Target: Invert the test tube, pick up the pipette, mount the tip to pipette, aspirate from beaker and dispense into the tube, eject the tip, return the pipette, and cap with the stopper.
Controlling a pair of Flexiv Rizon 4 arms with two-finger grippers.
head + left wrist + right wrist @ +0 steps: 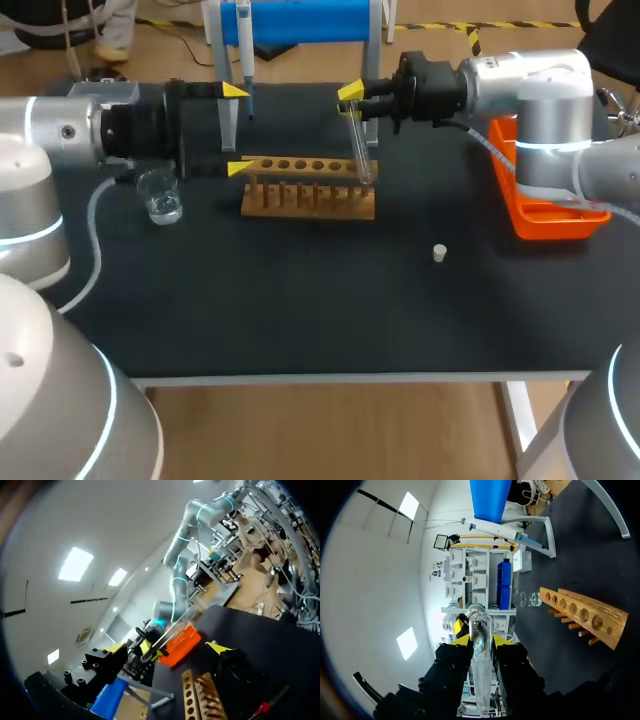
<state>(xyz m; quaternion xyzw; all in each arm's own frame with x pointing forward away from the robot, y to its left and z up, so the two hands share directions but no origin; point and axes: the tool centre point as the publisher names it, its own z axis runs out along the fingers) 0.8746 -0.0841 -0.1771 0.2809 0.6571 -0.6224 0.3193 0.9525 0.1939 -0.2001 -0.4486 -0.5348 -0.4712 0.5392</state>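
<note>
**Test tube clamped in your right gripper, above the rack**

Test tube (pixel 358 145) is held between the two fingers of your right gripper (pixel 352 100), which are closed on it near one end from both sides. The tube is nearly level, high above the table, with its free end pointing toward you. It does not touch the rack.

Your left gripper (pixel 237 128) stands at the left end of the rack, with its fingers wide apart. The glass beaker (pixel 160 195) is near the rack, on its left. The pipette (pixel 245 50) hangs on the blue stand (pixel 300 20) behind the rack. The white stopper (pixel 438 253) lies in front of the rack and to its right, well apart from it. The orange bin (pixel 545 210) is far to the right of the rack.
</note>
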